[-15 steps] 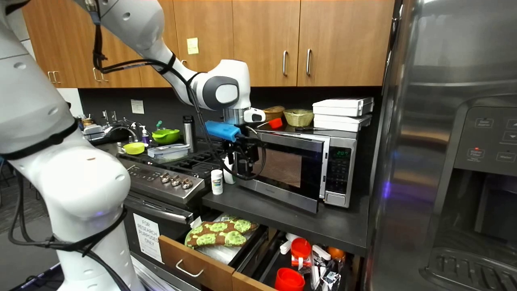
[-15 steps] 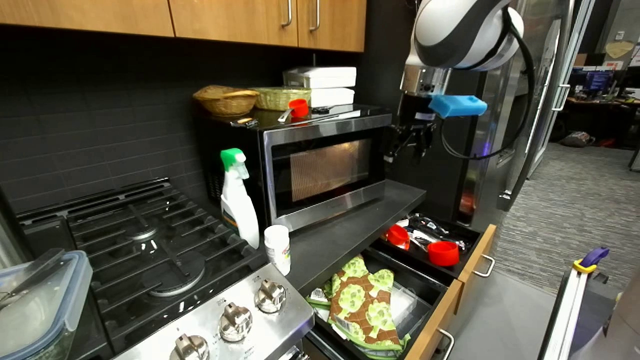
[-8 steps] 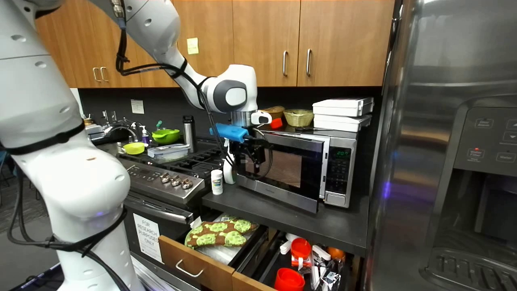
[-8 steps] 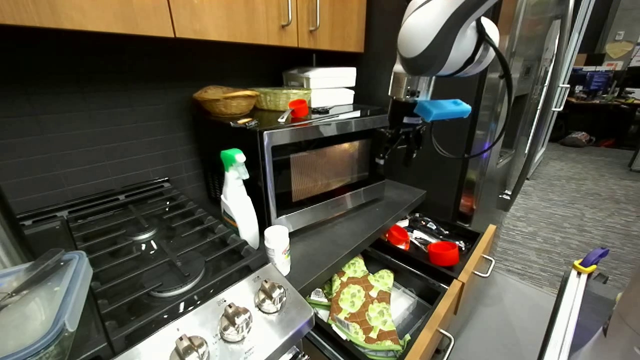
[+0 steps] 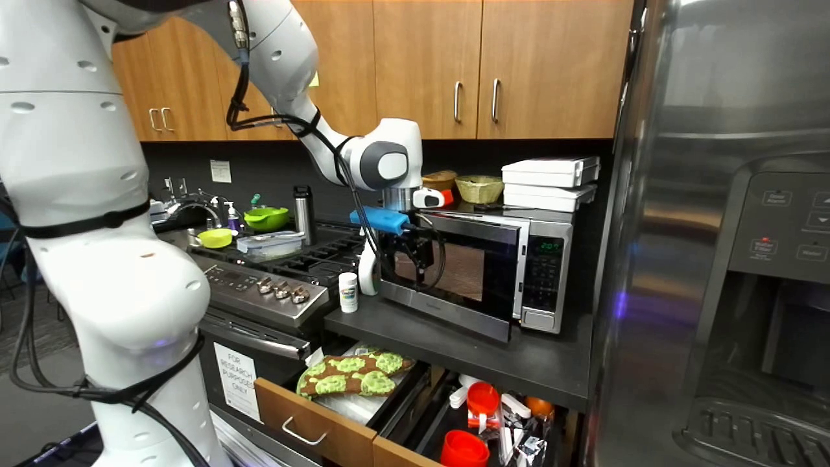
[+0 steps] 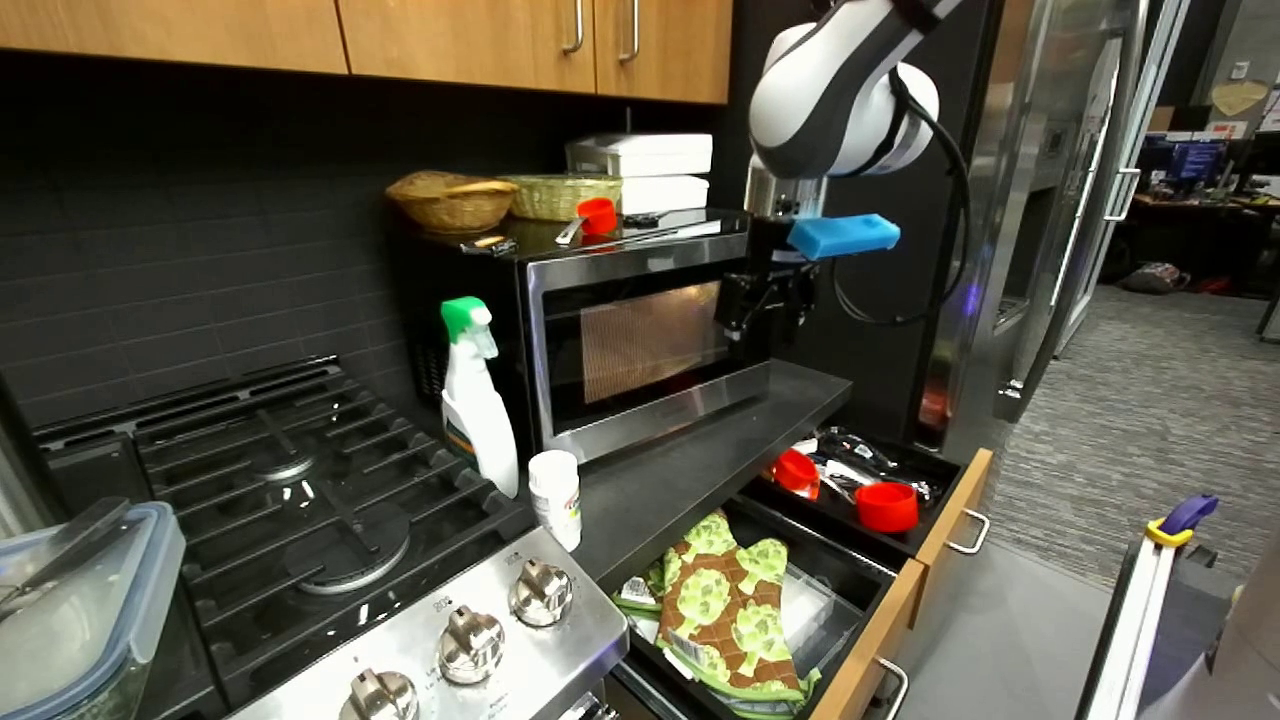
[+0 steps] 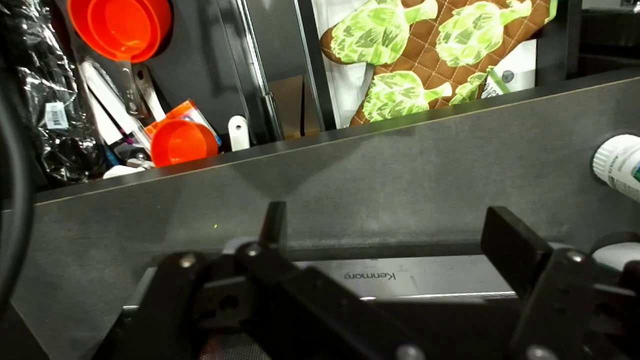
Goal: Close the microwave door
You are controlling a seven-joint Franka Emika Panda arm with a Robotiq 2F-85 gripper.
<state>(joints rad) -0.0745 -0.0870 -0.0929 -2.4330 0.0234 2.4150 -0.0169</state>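
Behind our spread-fingered black gripper (image 7: 391, 227), beside white bottles (image 6: 480, 415), the steel-and-glass microwave door (image 5: 468, 271) is showing ajar in an exterior view only

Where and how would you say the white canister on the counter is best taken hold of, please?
Probably round the upper sides of the white canister, with the open hand coming down from above: it stands upright, round and slim, with free space overhead, while the spray bottle behind it may hinder coming from there.

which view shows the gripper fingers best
The wrist view: both gripper fingers loom large, with a wide gap between them. In both exterior views they look small and black, blending into dark surroundings.
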